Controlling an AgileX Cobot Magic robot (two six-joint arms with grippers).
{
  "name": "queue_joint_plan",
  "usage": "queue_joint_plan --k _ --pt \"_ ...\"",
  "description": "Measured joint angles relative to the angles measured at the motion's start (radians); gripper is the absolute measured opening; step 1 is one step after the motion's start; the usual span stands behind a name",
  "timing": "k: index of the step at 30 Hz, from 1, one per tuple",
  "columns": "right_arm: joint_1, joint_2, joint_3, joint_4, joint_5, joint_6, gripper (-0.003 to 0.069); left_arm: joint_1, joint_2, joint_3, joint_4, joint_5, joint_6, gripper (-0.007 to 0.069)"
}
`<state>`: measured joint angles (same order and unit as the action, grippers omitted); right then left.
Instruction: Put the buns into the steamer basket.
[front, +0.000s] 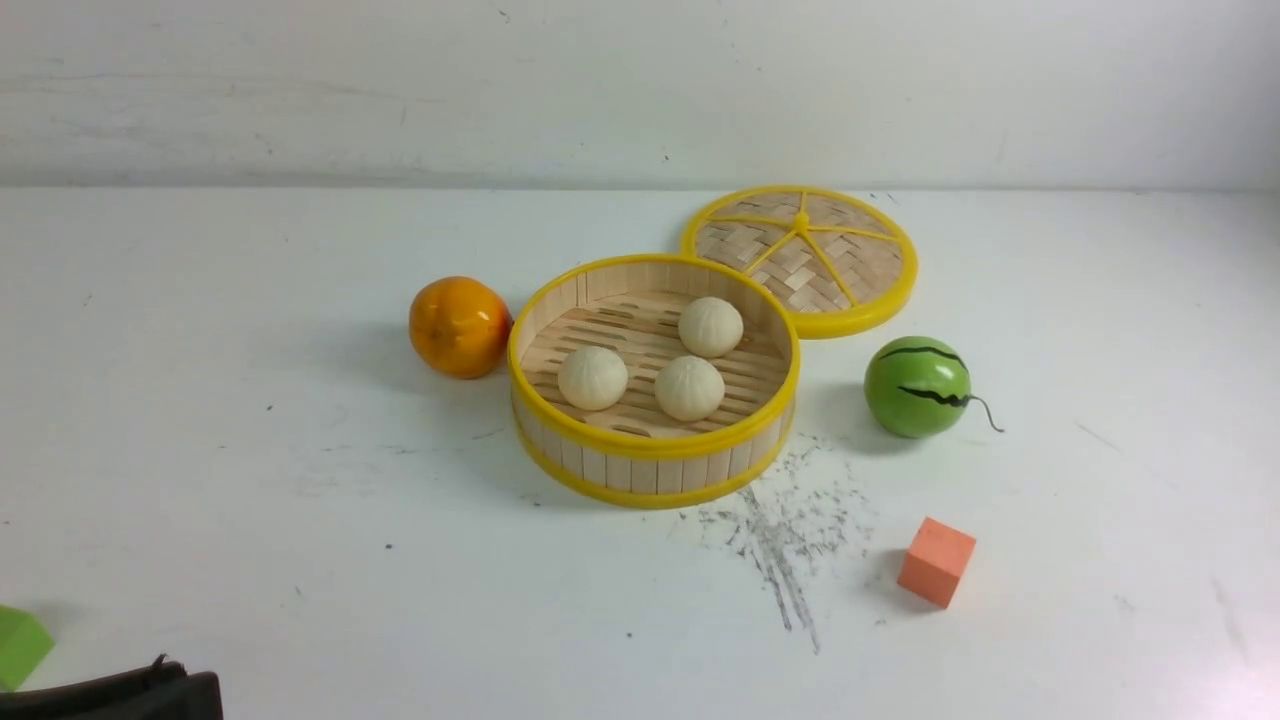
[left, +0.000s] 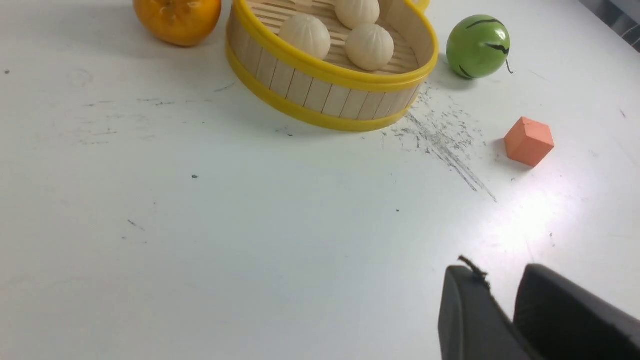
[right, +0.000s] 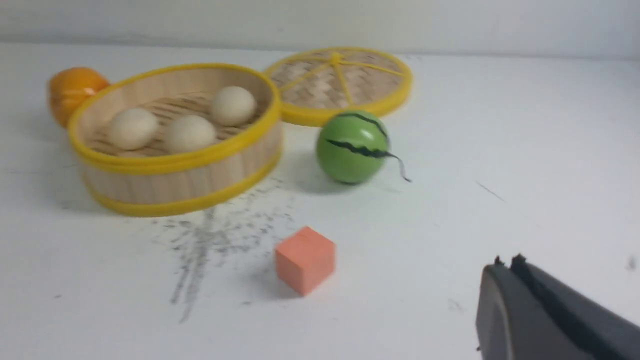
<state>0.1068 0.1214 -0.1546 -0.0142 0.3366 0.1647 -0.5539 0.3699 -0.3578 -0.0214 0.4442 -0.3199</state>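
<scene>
Right now, all 3 buns (front: 593, 378) (front: 690, 388) (front: 711, 327) are inside the steamer basket (front: 655, 472), sitting on its slatted wooden floor. In the front view, 1 bun is toward the left, 1 is near the front of the basket and 1 is farther back, toward the right. The basket stands upright on the bench (front: 480, 610), with yellow rims at its top and bottom.

The left hand (left: 500, 272) is slightly open, its 2 fingertips a little apart and nothing between them. The right hand (right: 507, 262) is closed, with its 2 fingertips together and nothing in its grip. Both hands are well apart from the basket.

Just left of the basket is an orange (front: 460, 327); whether they touch, I cannot tell. The woven lid (front: 850, 262) lies behind the basket and to the right, its yellow spokes facing up. To the right of the basket is a green ball (front: 917, 388) with dark stripes and a thin, curled stem. Nearer than the ball, 1 orange-pink block (front: 937, 562) rests on the bench. At the near left edge, 1 green block (front: 20, 647) is partly in sight. Dark scuff marks (front: 780, 550) run across the bench between the basket and the orange-pink block.
</scene>
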Motion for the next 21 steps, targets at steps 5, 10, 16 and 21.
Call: queue_joint_plan --k 5,10,16,21 --pt "-0.125 -0.127 0.144 -0.051 0.036 0.106 -0.0020 0.000 0.000 0.000 0.000 0.000 0.000 0.0148" --pt "-0.155 -0.131 0.172 -0.045 0.030 0.084 -0.0020 0.000 0.000 0.000 0.001 0.006 0.000 0.0157" --pt "-0.130 -0.131 0.171 -0.025 0.046 0.003 -0.0021 0.000 0.000 0.000 0.001 0.010 0.000 0.0163" --pt "-0.121 -0.131 0.170 -0.022 0.049 -0.003 -0.0021 0.000 0.000 0.000 0.001 0.010 0.000 0.0165"
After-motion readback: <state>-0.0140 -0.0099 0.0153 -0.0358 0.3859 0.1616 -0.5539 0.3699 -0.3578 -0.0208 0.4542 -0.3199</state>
